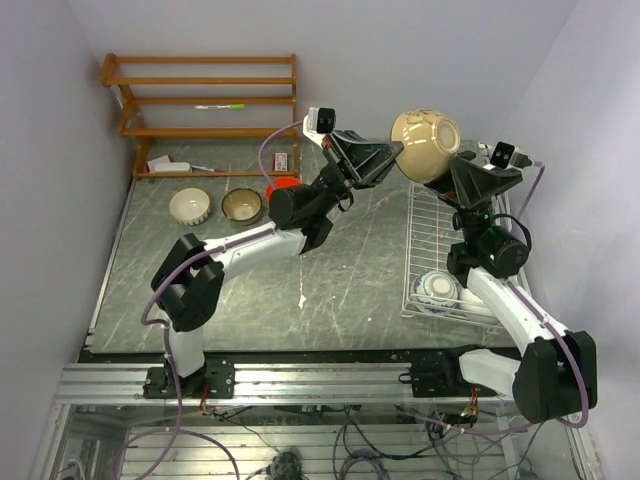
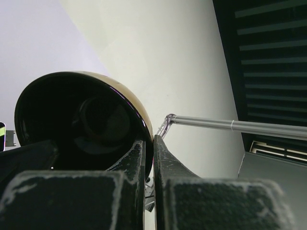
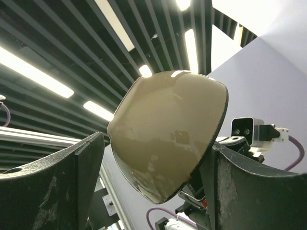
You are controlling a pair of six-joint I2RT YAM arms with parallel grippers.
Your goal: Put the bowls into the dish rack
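**Top external view**
- Tan-brown round bowl with a dark rim (image 1: 425,143): upper centre-right of the frame, lifted clear of the table and over the far end of the white wire dish rack (image 1: 430,228).
- The left gripper (image 1: 396,153) meets the bowl's left edge. The right gripper (image 1: 456,166) sits at its lower right.
- A blue-and-white patterned bowl (image 1: 437,288) lies inside the dish rack at its near end, right side of the frame.
- On the grey marbled table (image 1: 350,270), left of centre, a cream-white bowl (image 1: 189,205) stands just beside a bowl with a brownish inside (image 1: 241,205).
- A bright orange-red bowl (image 1: 283,184) is partly hidden behind the left arm.
- Brown wooden shelf unit (image 1: 200,100): upper left.

**Left wrist view**
- The tan-brown bowl (image 2: 81,120) fills the left half of the frame, its dark inside facing the camera.
- The left gripper (image 2: 149,163) is clamped on the bowl's rim, its fingers (image 2: 136,165) nearly together with the rim pinched between them.

**Right wrist view**
- The tan-brown bowl (image 3: 168,139) is at centre, glossy outer wall towards the camera.
- The right gripper (image 3: 158,143) has its jaws spread wide, with one of its fingers (image 3: 62,187) at lower left and the other at lower right, the bowl between them.
- They are not yet clamped on the bowl.
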